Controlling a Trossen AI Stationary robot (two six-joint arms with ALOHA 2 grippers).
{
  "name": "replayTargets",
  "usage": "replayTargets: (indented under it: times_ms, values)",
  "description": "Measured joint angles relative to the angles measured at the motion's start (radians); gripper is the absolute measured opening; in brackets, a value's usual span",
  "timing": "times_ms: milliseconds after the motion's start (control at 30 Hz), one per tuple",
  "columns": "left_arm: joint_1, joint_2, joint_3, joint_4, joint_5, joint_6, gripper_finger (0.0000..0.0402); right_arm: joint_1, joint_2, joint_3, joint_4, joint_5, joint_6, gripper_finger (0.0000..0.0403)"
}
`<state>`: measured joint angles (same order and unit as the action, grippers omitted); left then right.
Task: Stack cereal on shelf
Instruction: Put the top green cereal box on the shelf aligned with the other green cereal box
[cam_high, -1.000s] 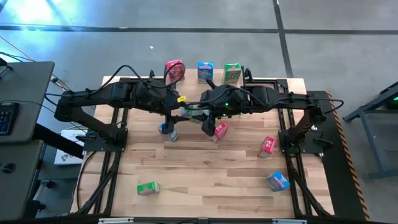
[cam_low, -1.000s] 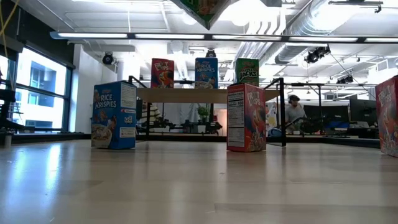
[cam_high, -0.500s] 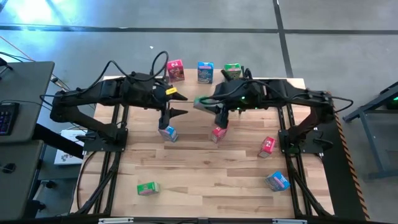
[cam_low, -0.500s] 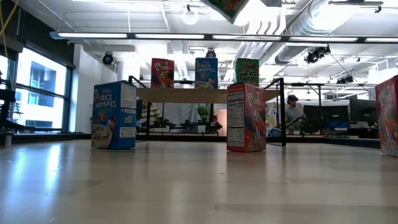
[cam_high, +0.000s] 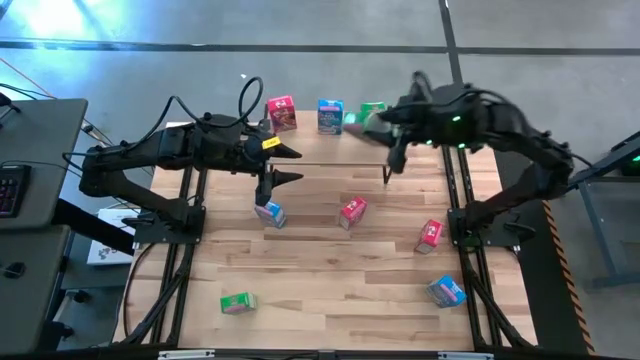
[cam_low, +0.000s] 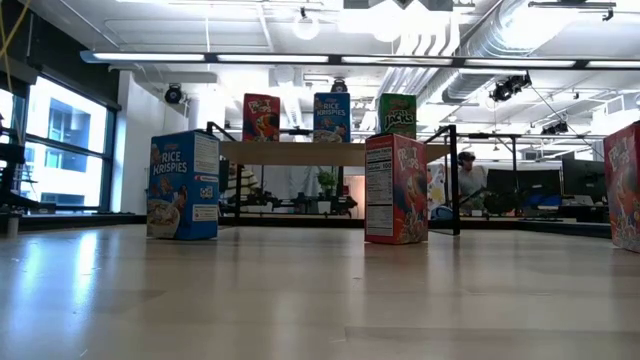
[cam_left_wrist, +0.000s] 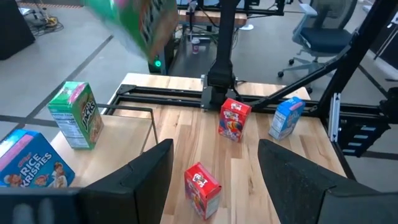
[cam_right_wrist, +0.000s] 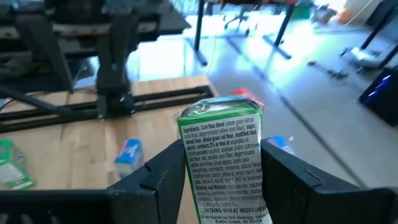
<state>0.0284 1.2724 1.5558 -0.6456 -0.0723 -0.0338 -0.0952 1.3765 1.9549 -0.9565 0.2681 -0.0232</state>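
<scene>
A green printed cardboard cereal box (cam_right_wrist: 227, 163) is clamped between the two dark fingers of the right hand (cam_high: 372, 125), which is raised near the far edge of the surface, close to the small light-wood shelf on black metal legs (cam_low: 300, 153). On the shelf stand a red-pink box (cam_high: 282, 112), a blue box (cam_high: 330, 114) and a green box (cam_low: 397, 115) in a row. The left hand (cam_high: 283, 167) hangs with fingers spread wide and empty above a blue box (cam_high: 269, 213) on the slatted wooden surface (cam_high: 330, 285). A red-pink box (cam_high: 352, 211) stands beside it.
</scene>
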Motion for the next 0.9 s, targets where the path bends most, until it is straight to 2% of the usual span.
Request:
replayTargets:
  times_ms: [267,367,667,900]
  values:
    - [0.0,0.0,0.0,0.006,-0.046,-0.012,0.0225,-0.05,-0.115,-0.002,-0.048,0.021,-0.038,0.017]
    - [0.0,0.0,0.0,0.022,-0.056,-0.016,0.0225,-0.068,-0.164,-0.057,-0.041,0.021,-0.038,0.0163]
    - [0.0,0.0,0.0,0.077,-0.056,-0.016,0.0225,-0.146,-0.368,-0.447,0.2,0.003,0.011,0.0158]
    - [0.018,0.0,0.0,0.084,-0.056,-0.016,0.0225,-0.201,-0.473,-0.707,0.406,-0.082,0.051,0.0159]
